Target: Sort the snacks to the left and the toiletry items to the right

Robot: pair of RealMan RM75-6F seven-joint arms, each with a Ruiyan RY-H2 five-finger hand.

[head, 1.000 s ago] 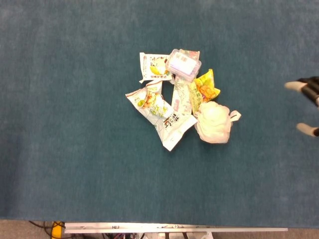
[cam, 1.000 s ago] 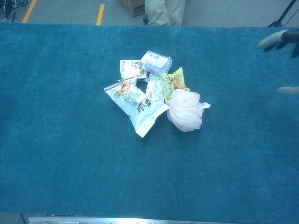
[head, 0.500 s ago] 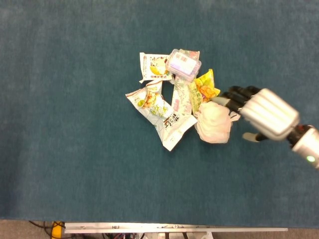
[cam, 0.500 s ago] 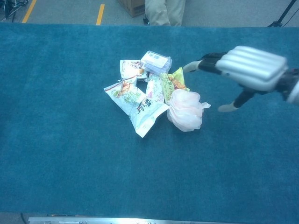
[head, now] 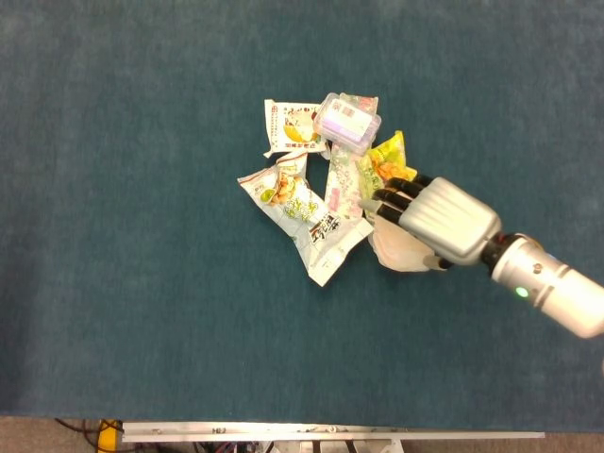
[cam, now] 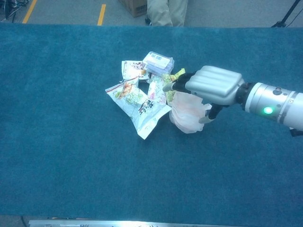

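Nothing had been sorted at this point — every item sat in one heap at the middle of the blue table [head: 113, 283]. The right hand [head: 436, 219] hovered over the pale bath pouf [cam: 185, 117] at the heap's right edge, fingers [cam: 176, 86] stretched toward the packets and thumb down on the near side; whether it actually gripped the pouf, the views did not settle. The left hand was nowhere in either view. Just left of the pouf lay the yellow snack packet [head: 387, 157], the big white snack bag [head: 307, 219] and a smaller white packet [head: 291, 126], with the clear soap box [head: 346, 119] on top at the far side. By my read, the first toiletry pick was only beginning — all snacks and the box remained to go.
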